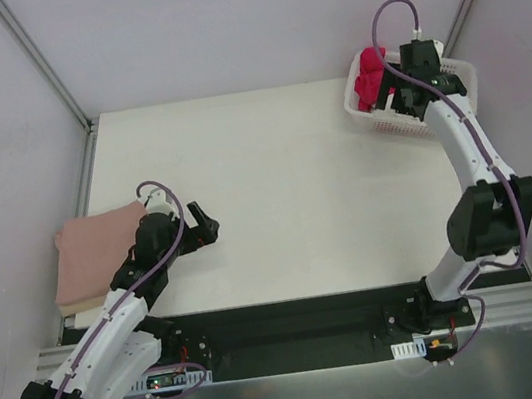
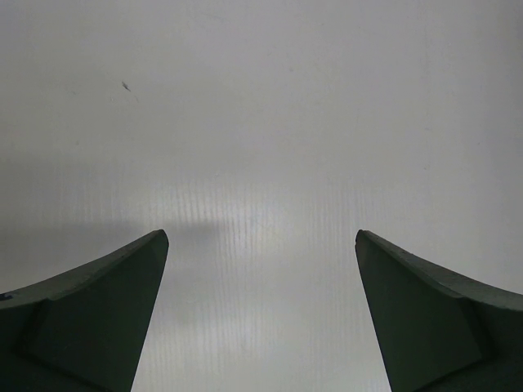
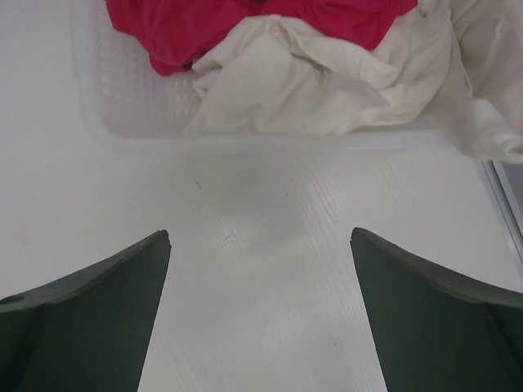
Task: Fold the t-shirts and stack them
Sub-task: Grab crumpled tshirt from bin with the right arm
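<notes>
A dusty pink t-shirt [image 1: 98, 258] lies folded in a rectangle at the table's left edge. My left gripper [image 1: 204, 225] hovers just right of it, open, and in the left wrist view it [image 2: 261, 238] has only bare table between its fingers. At the far right corner, a crumpled magenta t-shirt [image 1: 369, 80] [image 3: 245, 24] and a cream-white t-shirt [image 3: 310, 82] fill the white lattice basket [image 1: 367, 121] [image 3: 131, 98]. My right gripper [image 1: 414, 100] hangs over the basket. In the right wrist view it [image 3: 260, 237] is open and empty, short of the basket's wall.
The white table [image 1: 296, 195] is walled at the back and both sides. A metal rail [image 1: 299, 341] holding both arm bases runs along the near edge. Part of the cream-white cloth drapes over the basket's right rim [image 3: 490, 122].
</notes>
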Robot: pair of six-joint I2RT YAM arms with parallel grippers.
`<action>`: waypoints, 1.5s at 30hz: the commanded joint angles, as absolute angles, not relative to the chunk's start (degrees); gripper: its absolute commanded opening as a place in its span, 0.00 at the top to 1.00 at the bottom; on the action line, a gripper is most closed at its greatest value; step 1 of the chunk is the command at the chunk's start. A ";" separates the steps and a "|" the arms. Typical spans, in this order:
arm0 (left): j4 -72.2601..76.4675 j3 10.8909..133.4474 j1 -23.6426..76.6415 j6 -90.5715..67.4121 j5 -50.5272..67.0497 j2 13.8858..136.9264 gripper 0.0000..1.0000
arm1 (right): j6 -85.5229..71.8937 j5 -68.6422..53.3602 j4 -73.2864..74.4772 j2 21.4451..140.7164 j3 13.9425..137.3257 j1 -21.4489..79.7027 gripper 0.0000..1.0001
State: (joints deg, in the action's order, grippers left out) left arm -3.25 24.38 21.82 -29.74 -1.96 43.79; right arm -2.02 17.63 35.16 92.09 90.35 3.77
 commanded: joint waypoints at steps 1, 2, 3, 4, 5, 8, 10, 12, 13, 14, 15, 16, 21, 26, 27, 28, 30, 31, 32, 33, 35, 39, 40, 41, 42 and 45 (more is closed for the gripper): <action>-1.23 24.35 22.50 -28.48 -3.07 44.65 0.01 | -0.44 15.56 36.21 100.97 102.02 0.88 0.03; -1.23 24.35 22.50 -28.48 -2.99 44.74 0.01 | -0.44 15.38 36.56 104.81 103.87 0.18 0.03; -1.23 24.43 22.50 -28.56 -2.38 45.08 0.01 | -0.44 15.03 36.82 106.77 107.54 0.09 0.03; -1.06 24.43 22.50 -28.56 -2.20 45.26 0.01 | -0.44 14.77 36.83 108.79 109.32 0.09 0.03; -0.88 24.35 22.41 -28.48 -2.28 45.52 0.01 | -0.35 14.50 37.09 112.46 110.81 0.17 0.03; -0.88 24.35 22.50 -28.30 -3.95 46.32 0.01 | -1.66 11.62 37.61 118.97 116.44 -1.84 0.03; -0.88 24.43 22.50 -28.47 -3.87 46.93 0.01 | -2.98 9.85 37.36 121.19 116.90 -2.37 0.03; -0.62 24.43 22.41 -28.48 -3.95 47.63 0.01 | -4.57 8.00 35.43 123.30 115.76 -2.90 0.02; -0.70 24.35 22.50 -28.48 -4.65 47.98 0.01 | -5.09 7.30 34.72 123.92 115.32 -3.07 0.01; -0.70 24.43 22.50 -28.48 -5.09 48.16 0.01 | -5.71 5.29 33.93 125.23 115.57 -3.69 0.13; -0.70 24.43 22.50 -28.48 -5.10 48.60 0.01 | -6.67 4.06 33.58 125.68 115.84 -4.04 0.20; -0.62 24.43 22.50 -28.48 -4.92 48.60 0.01 | -7.38 2.91 33.23 126.03 116.10 -4.39 0.28; -0.61 24.43 22.50 -28.56 -4.75 48.69 0.01 | -8.53 0.79 31.99 123.58 117.07 -5.80 0.86; -0.35 24.35 22.50 -28.74 -4.13 48.25 0.00 | -7.12 -1.73 31.46 115.33 118.21 -5.89 0.99; -0.44 24.35 22.41 -28.74 -3.96 48.16 0.01 | -6.95 -2.28 31.38 113.92 118.73 -5.89 0.99; -0.44 24.35 22.50 -28.83 -3.69 48.08 0.01 | -6.33 -2.89 31.20 111.04 119.00 -5.89 0.99; -0.35 24.26 22.50 -29.00 -3.43 47.55 0.01 | -5.89 -4.30 31.46 108.03 119.97 -5.89 0.99; -0.26 24.08 22.50 -29.00 -3.60 47.37 0.01 | -5.63 -4.48 32.33 105.15 121.80 -5.89 1.00; -0.35 24.00 22.50 -29.09 -3.86 47.29 0.01 | -5.63 -4.31 33.04 103.73 122.77 -5.89 0.99; -0.35 23.99 22.50 -29.18 -4.13 46.85 0.01 | -5.71 -4.31 33.57 102.49 123.83 -5.89 0.99; -0.35 23.91 22.41 -29.35 -3.69 46.58 0.01 | -6.24 -6.40 32.70 97.75 125.15 -5.71 0.99; -0.35 23.73 22.41 -29.27 -4.48 46.58 0.01 | -8.43 -7.82 30.06 90.28 125.50 -4.57 0.99; -0.35 23.90 22.50 -29.27 -4.05 46.58 0.01 | -8.87 -8.69 29.45 88.00 125.77 -4.05 0.99; -0.26 23.91 22.50 -29.35 -3.61 46.41 0.01 | -9.49 -11.14 29.27 86.93 126.03 -3.78 0.99; -0.26 23.91 22.50 -29.53 -3.26 46.32 0.01 | -11.32 -12.64 29.09 85.79 125.86 -3.43 0.99; -0.26 23.82 22.41 -29.53 -3.16 45.44 0.01 | -14.66 -18.71 27.42 82.01 125.16 -0.80 0.99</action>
State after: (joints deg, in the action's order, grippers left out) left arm -1.93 24.38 21.82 -29.36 -3.60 47.16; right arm -9.26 -9.28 32.93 86.02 123.83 -3.46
